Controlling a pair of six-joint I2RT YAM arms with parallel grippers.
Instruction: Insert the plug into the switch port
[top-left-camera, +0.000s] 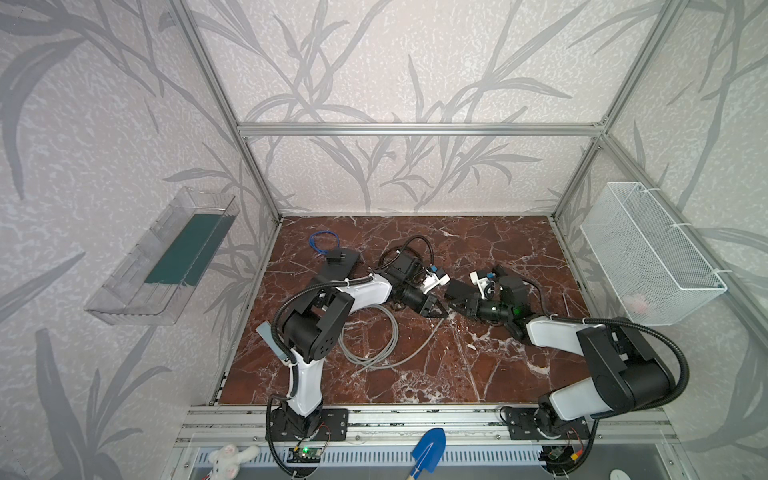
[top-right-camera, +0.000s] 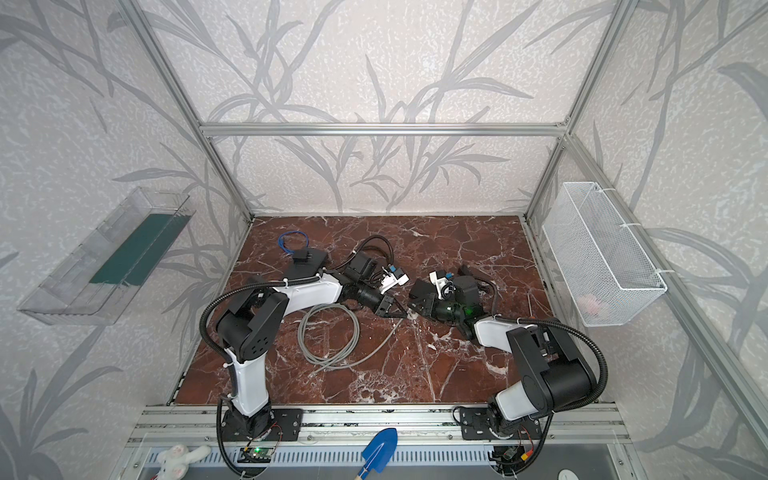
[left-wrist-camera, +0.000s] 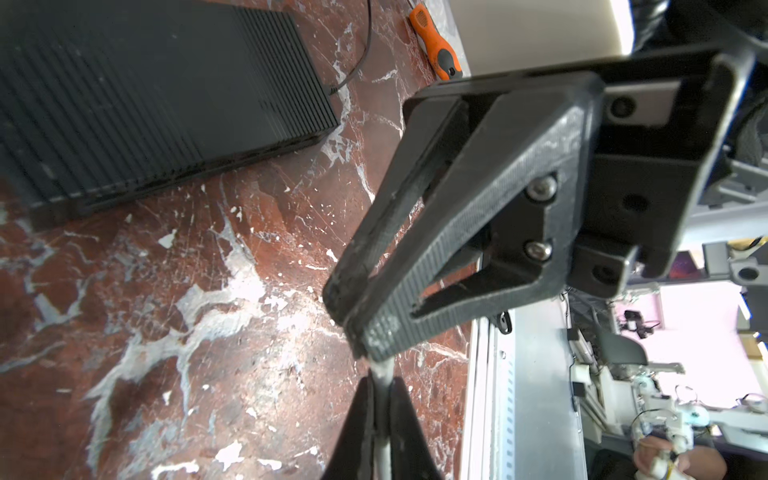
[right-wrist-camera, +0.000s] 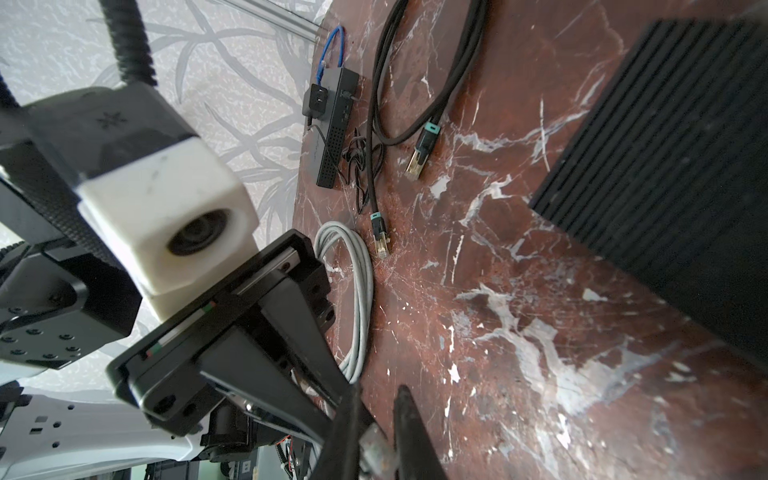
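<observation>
The switch (top-left-camera: 347, 266) (top-right-camera: 309, 259) (right-wrist-camera: 336, 124), a small black oblong box, lies at the back left of the marble floor with a small black adapter (right-wrist-camera: 316, 99) on it. A grey cable (top-left-camera: 370, 357) (right-wrist-camera: 361, 291) lies coiled on the floor, and its end rises to where both grippers meet mid-table. My left gripper (left-wrist-camera: 382, 380) (top-left-camera: 442, 315) is shut on the cable just behind its end. My right gripper (right-wrist-camera: 378, 390) (top-left-camera: 451, 307) is shut on the clear plug (right-wrist-camera: 376, 451) at that end. Both hover about a hand's width above the floor, far from the switch.
A large flat dark slab (left-wrist-camera: 145, 104) (right-wrist-camera: 665, 166) lies close behind the grippers. A black cable with two gold-tipped plugs (right-wrist-camera: 419, 153) lies beside the switch, and a blue wire loop (top-left-camera: 324, 241) lies behind it. An orange screwdriver (left-wrist-camera: 436, 45) lies at the right.
</observation>
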